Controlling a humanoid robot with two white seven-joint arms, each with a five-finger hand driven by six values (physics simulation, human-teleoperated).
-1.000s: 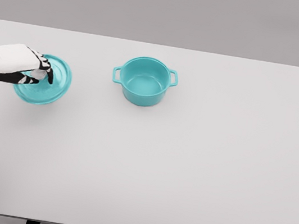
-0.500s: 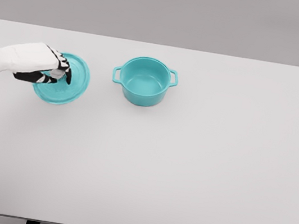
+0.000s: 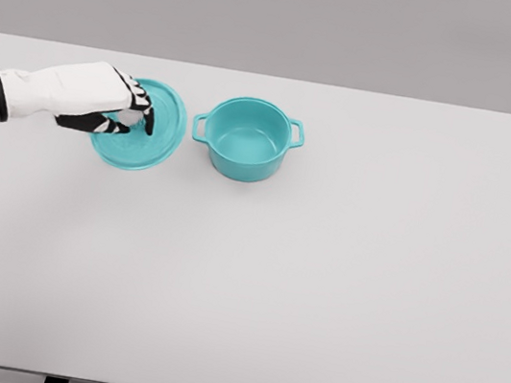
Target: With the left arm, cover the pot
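A teal pot point(image 3: 247, 139) with two side handles stands open on the white table point(image 3: 318, 289), a little left of centre at the back. The round teal lid point(image 3: 152, 136) hangs tilted just left of the pot, its right edge close to the pot's left handle. My left hand point(image 3: 129, 115) comes in from the left edge and is shut on the lid's knob, which its fingers mostly hide. The right arm is out of view.
My left hand has carried the lid to the right, from the table's far left to just beside the pot. The pot has not moved.
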